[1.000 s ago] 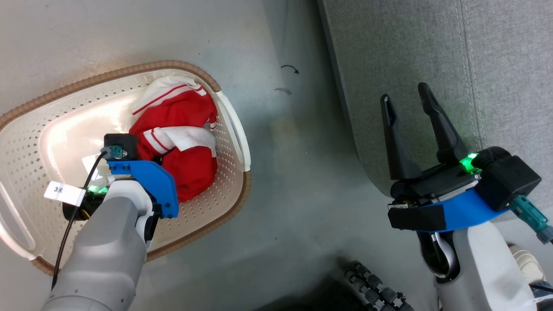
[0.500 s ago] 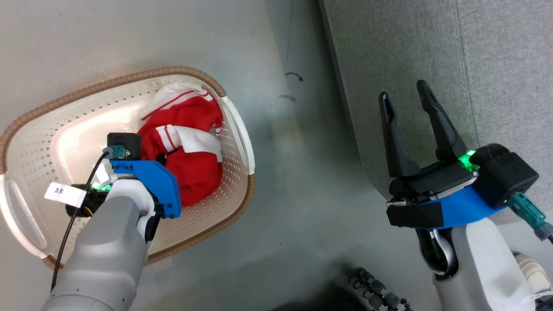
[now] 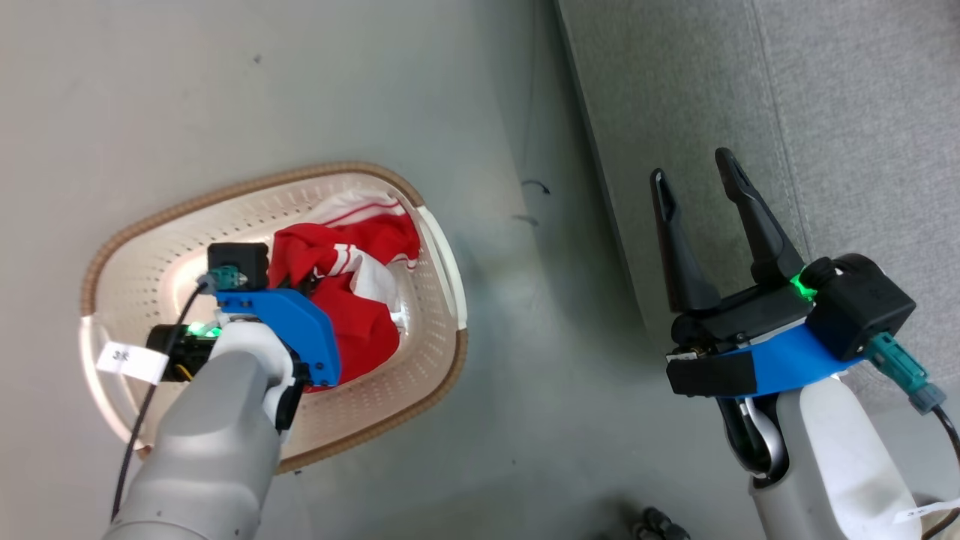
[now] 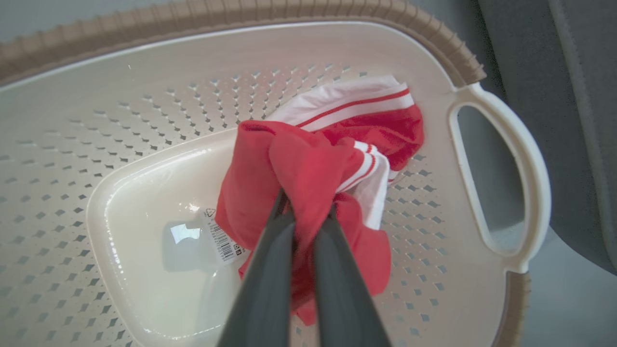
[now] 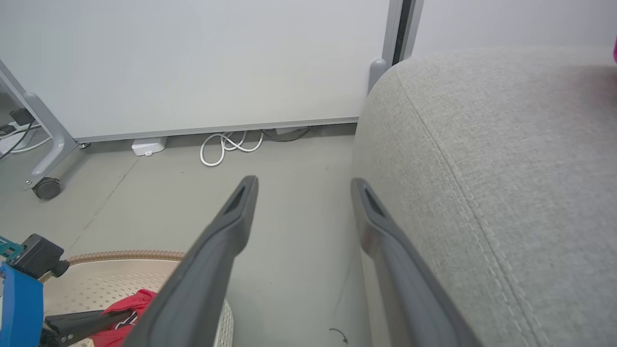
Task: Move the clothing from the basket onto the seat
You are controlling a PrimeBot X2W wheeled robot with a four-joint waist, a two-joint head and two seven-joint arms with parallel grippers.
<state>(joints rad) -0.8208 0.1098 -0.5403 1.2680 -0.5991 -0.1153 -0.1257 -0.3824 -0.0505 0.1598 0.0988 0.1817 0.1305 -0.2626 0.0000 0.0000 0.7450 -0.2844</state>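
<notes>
- We're at the grab step: the left gripper (image 4: 307, 205) is down in the basket (image 4: 144, 96), fingers pinched tight on a fold of the red clothing (image 4: 308, 159), with fabric bunched round the tips
- The clothing in the basket is piled toward the handle end nearest the seat (image 3: 825, 112). Going by the bit of red on the seat, we'd say something has made it across already
- The right gripper (image 3: 692, 166) hangs over the seat's edge with its fingers spread wide and nothing between them, well apart from the basket
- Next move, our guess: lift straight up until the bundle clears the brown rim (image 3: 247, 180), swing over the strip of floor (image 3: 525, 337) to the seat, then let go there
- The pinch only has a fold, so a loose end could slip out or drag on the rim. That pile may also be more than one garment, so we might need a second trip
- Writing: a barcode sticker (image 4: 222, 238) sits on the basket's bottom with a little recycling triangle above it, digits too small to read
- A white tag (image 3: 132, 361) by the left arm (image 3: 210, 450) has something like a 3 on it, and the rest is blurred
- There's a second tag (image 3: 911, 514) down by the right arm (image 3: 825, 465), and we can't read that one at all
- We can't make out any brand or lettering on the clothing itself, just red-and-white stripes
</notes>
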